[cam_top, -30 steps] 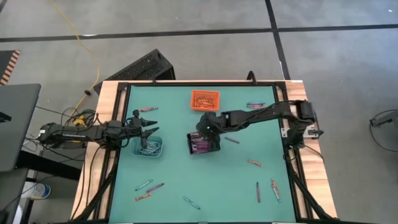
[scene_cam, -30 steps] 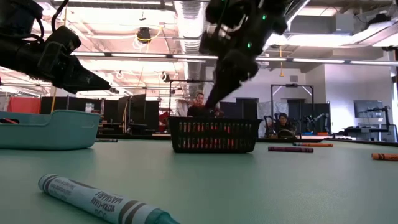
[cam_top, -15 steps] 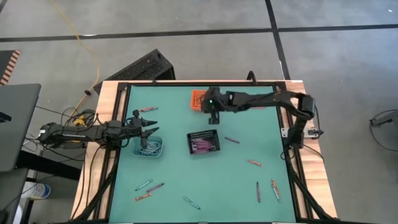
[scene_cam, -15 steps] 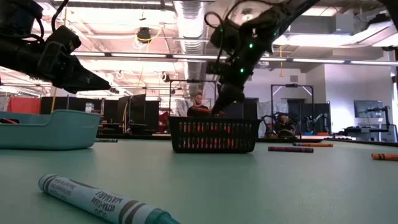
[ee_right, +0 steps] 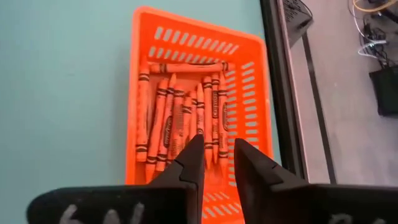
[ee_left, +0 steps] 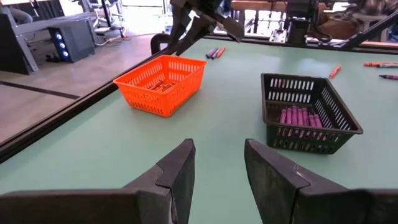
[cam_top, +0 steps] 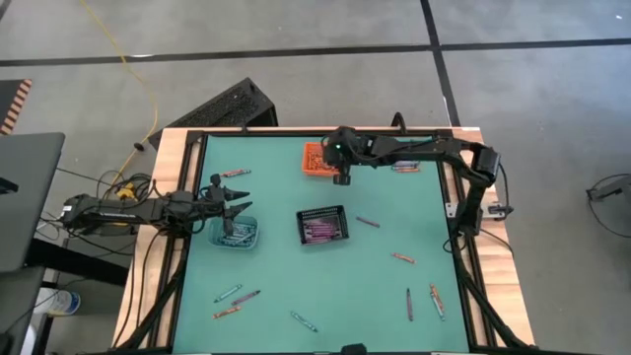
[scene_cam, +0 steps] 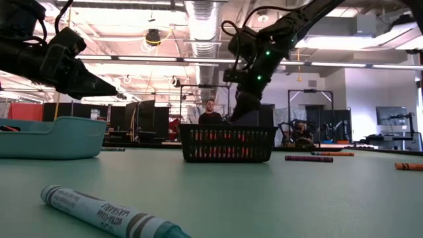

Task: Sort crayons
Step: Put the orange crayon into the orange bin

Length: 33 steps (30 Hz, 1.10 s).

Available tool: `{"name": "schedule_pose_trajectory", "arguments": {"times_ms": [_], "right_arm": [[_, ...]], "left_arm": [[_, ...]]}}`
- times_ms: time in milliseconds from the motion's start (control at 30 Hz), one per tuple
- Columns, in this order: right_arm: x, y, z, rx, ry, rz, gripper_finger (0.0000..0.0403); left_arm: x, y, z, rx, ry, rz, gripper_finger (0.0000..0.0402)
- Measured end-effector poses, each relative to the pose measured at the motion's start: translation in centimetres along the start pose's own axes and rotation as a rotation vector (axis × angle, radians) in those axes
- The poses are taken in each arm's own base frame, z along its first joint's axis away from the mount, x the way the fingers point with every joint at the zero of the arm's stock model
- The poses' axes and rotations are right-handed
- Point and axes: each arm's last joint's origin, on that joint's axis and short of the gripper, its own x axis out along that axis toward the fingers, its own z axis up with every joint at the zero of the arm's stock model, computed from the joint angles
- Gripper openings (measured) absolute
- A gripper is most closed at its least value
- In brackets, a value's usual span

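The left gripper (cam_top: 235,203) hangs over the clear bin (cam_top: 235,234) by the table's left edge, its fingers (ee_left: 177,171) parted with nothing between them. The bin's contents show from above only as a few pale sticks lying at mixed angles; their colours are hard to make out.

Near the front edge, three loose crayons (cam_top: 237,296) lie on the left, slanted toward the far right, and another crayon (cam_top: 304,320) sits just right of them, slanted the other way. In the low view, one crayon (scene_cam: 112,215) is cut off by the bottom edge, its long axis running left to right.

At the table's (cam_top: 385,296) middle, the black bin (cam_top: 323,226) holds purple crayons (ee_left: 300,117) packed side by side, lengthwise toward the left arm.

The right gripper (cam_top: 340,178) hovers over the orange bin (cam_top: 317,158) near the far edge, fingers (ee_right: 189,167) slightly apart and gripping nothing. The arm covers much of the bin from above. Inside it, orange crayons (ee_right: 180,121) lie mostly parallel along the bin's length, with one crosswise at the end.

On the right half, scattered crayons (cam_top: 422,296) lie near the right front corner, mostly pointing front to back; three more (cam_top: 404,167) lie by the far edge, partly under the arm.
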Motion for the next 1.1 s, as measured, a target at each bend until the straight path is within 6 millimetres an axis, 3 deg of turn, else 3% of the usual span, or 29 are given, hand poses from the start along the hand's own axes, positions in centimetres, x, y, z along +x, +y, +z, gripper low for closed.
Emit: {"name": "schedule_pose_trajectory", "arguments": {"times_ms": [167,500,900,1100], "right_arm": [[-2.2,0.3,0.5,0.082,0.004,-0.027,0.0087],[-11.7,5.1,0.9,0.392,0.076,0.193,0.0087],[-17.2,18.8,-2.7,0.61,0.26,0.414,0.0087],[-19.5,23.7,-5.0,0.704,0.367,0.405,0.0087]], "left_arm": [[0.0,0.0,0.0,0.0,0.0,0.0,0.0129],[0.0,0.0,0.0,0.0,0.0,0.0,0.0129],[0.0,0.0,0.0,0.0,0.0,0.0,0.0129],[0.0,0.0,0.0,0.0,0.0,0.0,0.0129]]}}
